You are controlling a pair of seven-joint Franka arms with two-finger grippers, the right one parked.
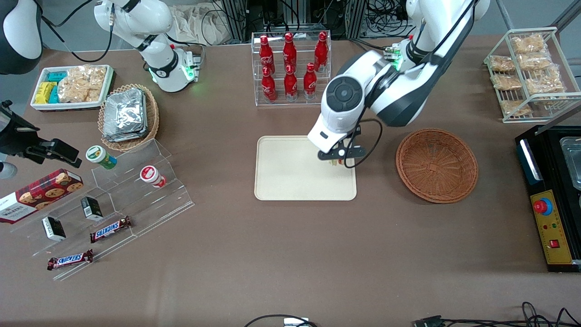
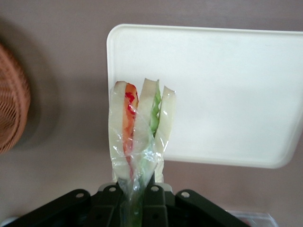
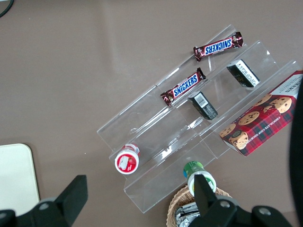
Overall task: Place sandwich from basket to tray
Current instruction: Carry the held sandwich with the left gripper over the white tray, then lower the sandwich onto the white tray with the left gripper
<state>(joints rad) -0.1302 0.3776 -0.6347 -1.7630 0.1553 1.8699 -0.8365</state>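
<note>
Clear-wrapped sandwich (image 2: 139, 127), end effector (image 2: 137, 191) pinching

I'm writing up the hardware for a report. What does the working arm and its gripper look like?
The left arm is glossy white with dark grey-black joint bands and a round dark cap on its wrist housing. A green light glows near one joint. A thin black cable loops beside the gripper, a black two-finger unit over the tray.
</note>
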